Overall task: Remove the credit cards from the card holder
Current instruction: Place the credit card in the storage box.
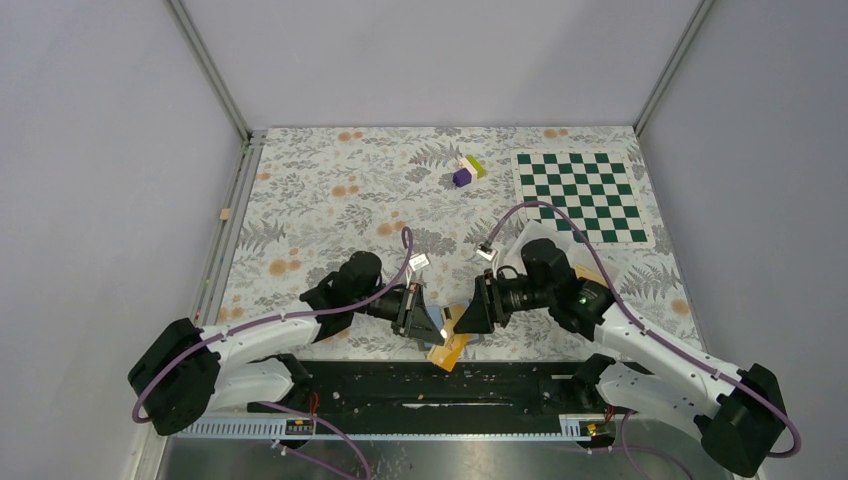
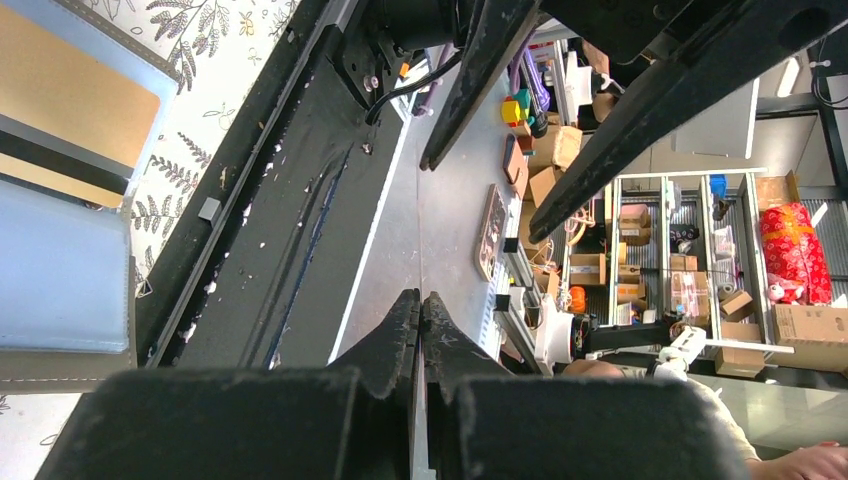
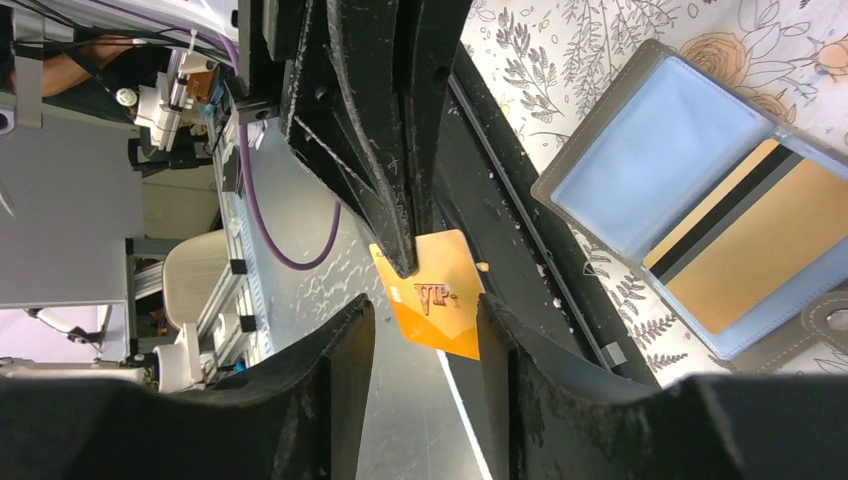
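now the left claw point(image 3: 405, 262) is clamped on an orange card point(image 3: 440, 315), held by the black rail point(image 3: 520, 200) at the desk's point(image 3: 560, 60) near edge. the right claw point(image 3: 425, 302), half open and empty, faces it, the card's free end seemingly between its jaws. the holder point(image 3: 660, 150) lies open on the desk beside the rail, a tan-striped card point(image 3: 760, 250) inside.

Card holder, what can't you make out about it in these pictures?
Right wrist: card holder cut off by right edge; gold card hides any cards behind it.
Left wrist: cut off by left edge.
Top view: left claw and right claw cover most of it.
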Tool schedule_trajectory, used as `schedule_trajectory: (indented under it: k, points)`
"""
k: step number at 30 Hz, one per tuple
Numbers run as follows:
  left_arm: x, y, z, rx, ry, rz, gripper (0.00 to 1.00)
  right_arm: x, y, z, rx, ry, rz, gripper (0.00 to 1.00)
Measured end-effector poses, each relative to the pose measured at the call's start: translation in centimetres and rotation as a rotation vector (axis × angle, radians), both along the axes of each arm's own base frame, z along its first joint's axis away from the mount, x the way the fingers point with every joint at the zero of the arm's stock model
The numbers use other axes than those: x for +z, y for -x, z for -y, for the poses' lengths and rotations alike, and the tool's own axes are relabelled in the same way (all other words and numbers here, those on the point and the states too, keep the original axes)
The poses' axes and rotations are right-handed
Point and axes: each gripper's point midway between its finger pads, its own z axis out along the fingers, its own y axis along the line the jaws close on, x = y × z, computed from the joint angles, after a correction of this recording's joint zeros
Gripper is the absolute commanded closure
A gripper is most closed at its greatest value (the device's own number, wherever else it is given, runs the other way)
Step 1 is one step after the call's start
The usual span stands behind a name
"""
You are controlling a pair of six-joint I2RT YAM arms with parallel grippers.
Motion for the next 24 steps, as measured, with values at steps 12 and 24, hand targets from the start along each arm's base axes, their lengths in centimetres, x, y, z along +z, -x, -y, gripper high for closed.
schedule_trajectory:
  k: [12, 24]
  points:
    - [0.2, 0.1, 0.1, -0.008, 0.011, 0.007, 1.0, -1.2, -0.7, 0.5, 0.007, 0.031, -0.016, 0.56]
    - [0.3, 0.5, 0.0, -0.031, 0.018, 0.001, 1.0, -0.7, -0.2, -0.2, 0.072, -0.021, -0.034, 0.87]
